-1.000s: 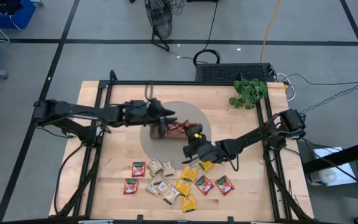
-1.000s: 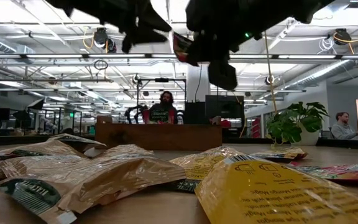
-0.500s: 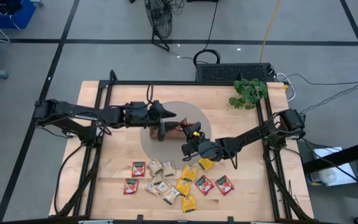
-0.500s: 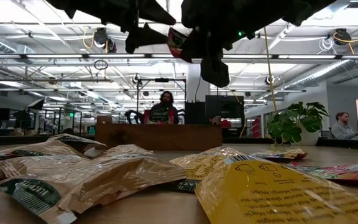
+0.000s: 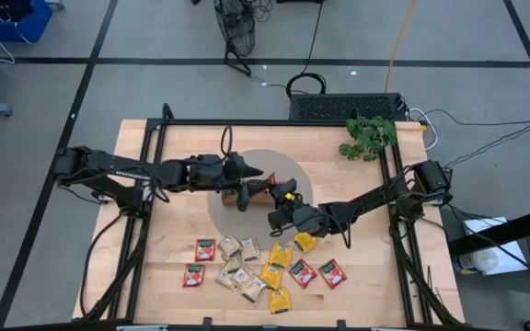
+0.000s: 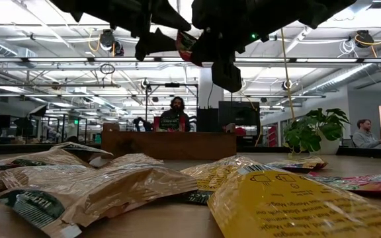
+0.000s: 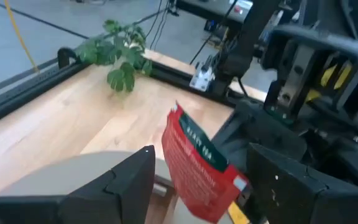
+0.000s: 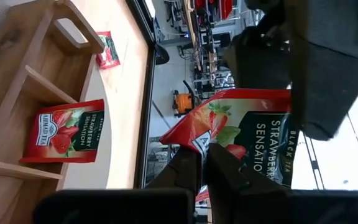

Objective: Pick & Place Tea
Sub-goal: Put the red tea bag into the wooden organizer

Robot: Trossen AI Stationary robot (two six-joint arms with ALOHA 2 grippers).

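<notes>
Mid-handover above the wooden tray [image 5: 247, 197]: the right gripper [image 5: 275, 208] pinches a red tea sachet [image 7: 199, 168] between the left gripper's [image 5: 254, 175] spread fingers (not yet gripping), which must clamp next.

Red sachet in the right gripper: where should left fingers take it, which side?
Likely the free green-banded end of the red sachet, pinching its flat faces. The right gripper clamps the opposite corner, so come from the left arm's side.
</notes>
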